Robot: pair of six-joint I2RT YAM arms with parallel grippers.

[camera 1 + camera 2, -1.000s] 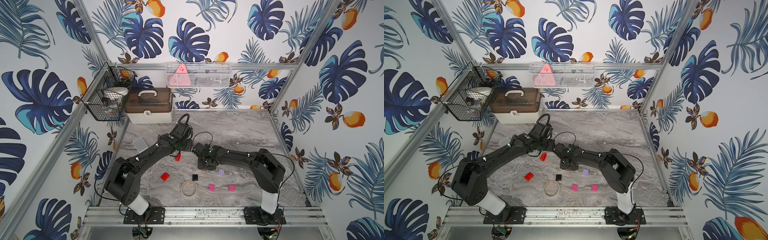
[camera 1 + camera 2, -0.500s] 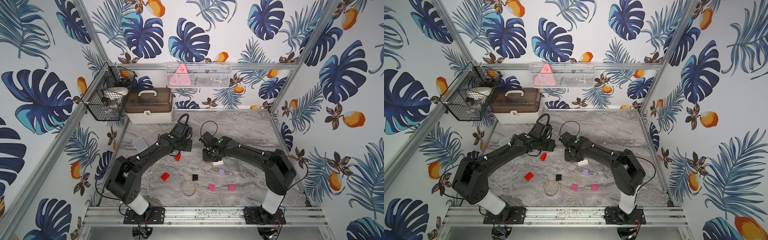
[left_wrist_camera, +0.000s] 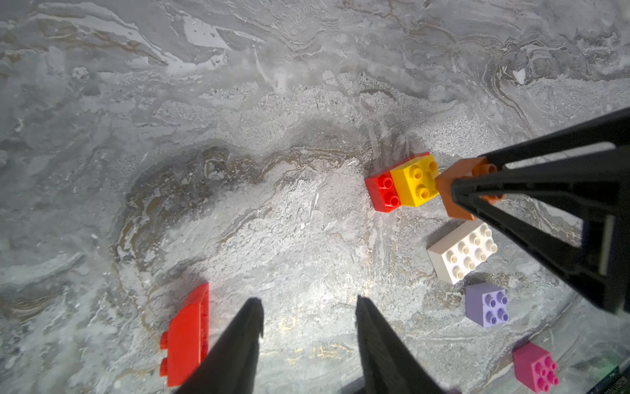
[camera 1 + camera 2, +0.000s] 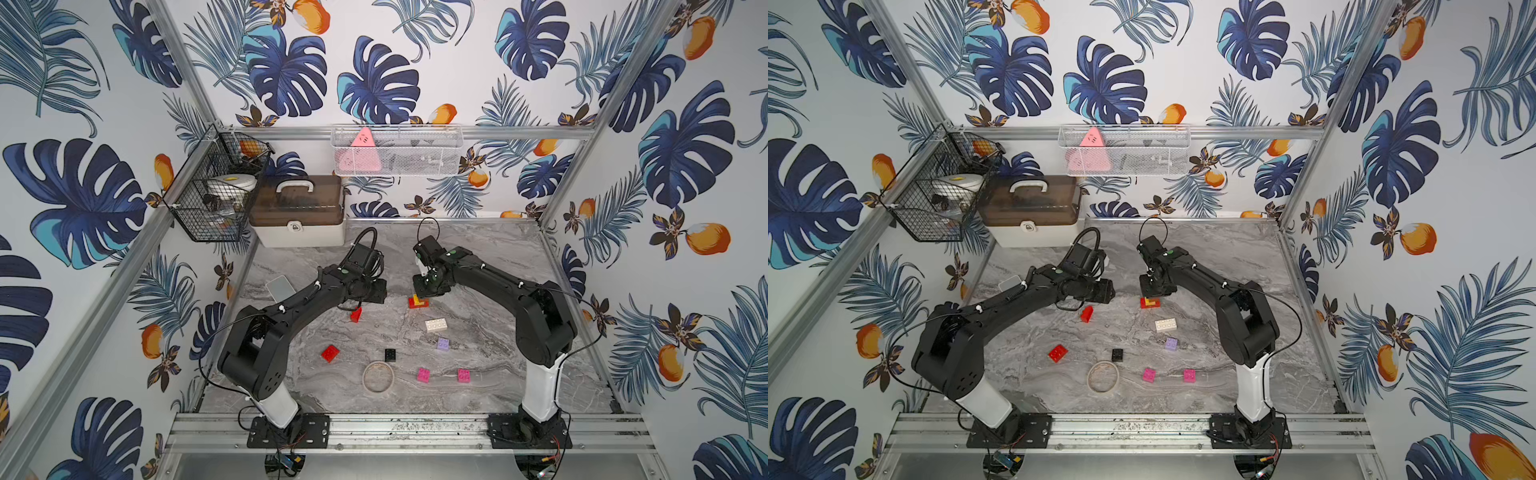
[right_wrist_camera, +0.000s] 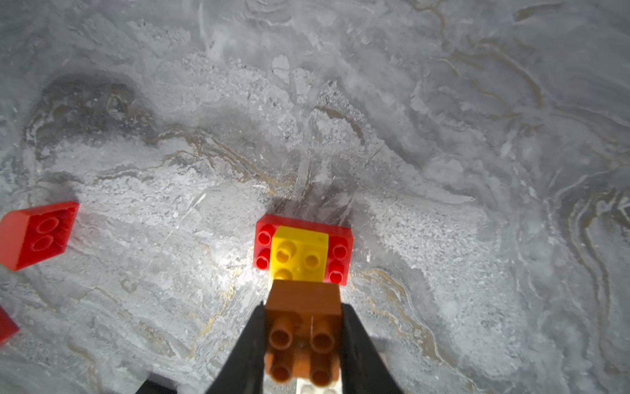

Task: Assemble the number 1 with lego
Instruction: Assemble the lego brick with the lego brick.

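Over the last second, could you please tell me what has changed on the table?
The right hand, shut on the orange brick, moved from over the white brick toward the back of the table and now holds it beside the red-and-yellow stack. The left hand, open and empty, and the loose bricks stayed where they were.
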